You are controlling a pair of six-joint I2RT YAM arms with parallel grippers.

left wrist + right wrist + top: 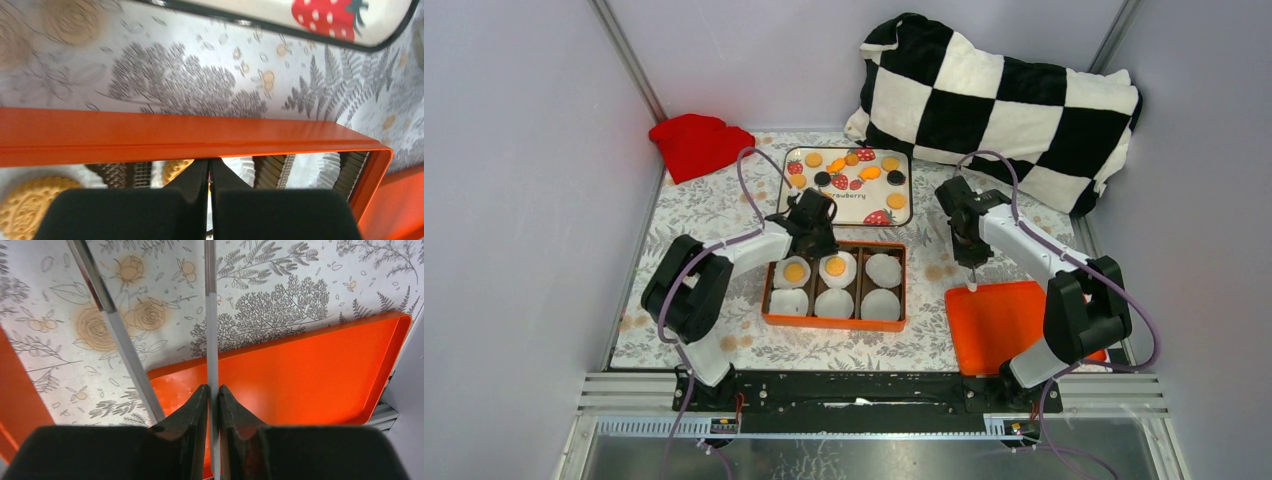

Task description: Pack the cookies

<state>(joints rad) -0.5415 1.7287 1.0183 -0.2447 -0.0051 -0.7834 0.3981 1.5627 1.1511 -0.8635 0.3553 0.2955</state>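
Several orange-yellow, black and fish-shaped cookies (pixel 814 159) lie on the strawberry-print tray (pixel 849 207) at the back. The orange box (pixel 834 322) holds several white paper cups; two back cups each hold a yellow cookie (pixel 794 271), and both cookies show in the left wrist view (pixel 25 205). My left gripper (pixel 816 240) is shut, with nothing visible between its fingers, just above the box's back wall (pixel 175 137), over the middle back cup. My right gripper (pixel 971 258) is shut on one arm of thin grey tongs (pixel 210 315), pointing down at the corner of the orange lid (pixel 310 375).
The orange lid (pixel 999 320) lies flat right of the box. A red cloth (pixel 696 142) sits in the back left corner and a black-and-white checkered pillow (pixel 1004 100) at the back right. A floral mat (pixel 694 220) covers the table.
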